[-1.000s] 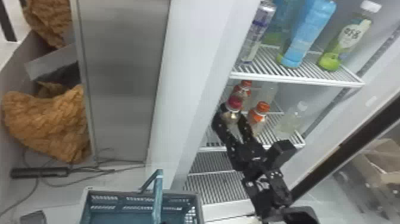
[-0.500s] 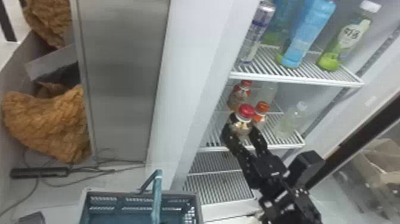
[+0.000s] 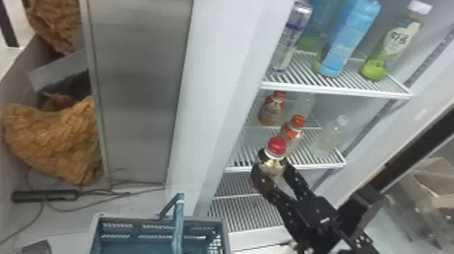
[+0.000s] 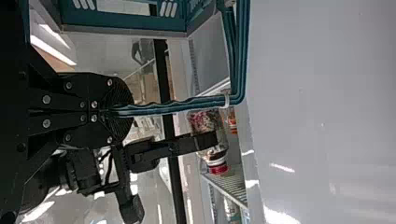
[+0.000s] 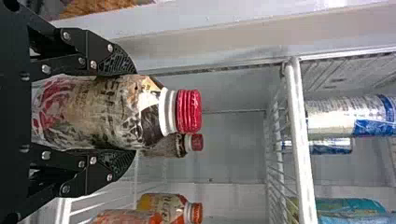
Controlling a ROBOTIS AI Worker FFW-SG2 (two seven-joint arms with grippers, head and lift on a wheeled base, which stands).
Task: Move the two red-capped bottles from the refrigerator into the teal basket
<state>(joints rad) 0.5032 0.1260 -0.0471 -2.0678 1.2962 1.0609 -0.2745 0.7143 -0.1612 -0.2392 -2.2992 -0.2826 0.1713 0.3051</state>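
The right gripper point(image 5: 126, 112), its jaws closed about a red-capped bottle point(image 5: 98, 109), has moved toward the near side over the last second, bringing the bottle out from the refrigerator shelf point(image 3: 324, 166) and exposing more of the orange-capped bottle point(image 3: 291, 133). Its reflection shows farther inside. At near left, the left gripper point(image 4: 123, 109) has its jaws closed on the handle point(image 4: 187, 106) of the teal basket point(image 3: 202, 221). Transfer leftward to the basket probably follows.
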